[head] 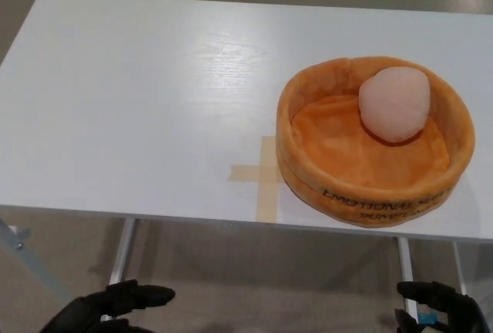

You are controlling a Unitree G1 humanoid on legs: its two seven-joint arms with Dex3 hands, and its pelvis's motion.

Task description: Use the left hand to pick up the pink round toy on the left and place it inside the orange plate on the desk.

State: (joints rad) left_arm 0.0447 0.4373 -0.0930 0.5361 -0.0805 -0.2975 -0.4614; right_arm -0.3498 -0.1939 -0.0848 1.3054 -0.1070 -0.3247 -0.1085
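The pink round toy (395, 104) lay inside the orange plate (308, 165), against its far right wall, so placement appeared complete. Residual risk was low: a knock to the worktop (139, 102) could roll the toy. The left hand (108, 310) hung below the near edge, empty, fingers spread. The right hand (439, 306) was cropped; it was empty, fingers half open.

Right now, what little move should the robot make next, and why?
Probably none beyond resting: the pink round toy already lies inside the orange plate, and the left hand is open and empty below the desk edge, so I'd just let it settle.
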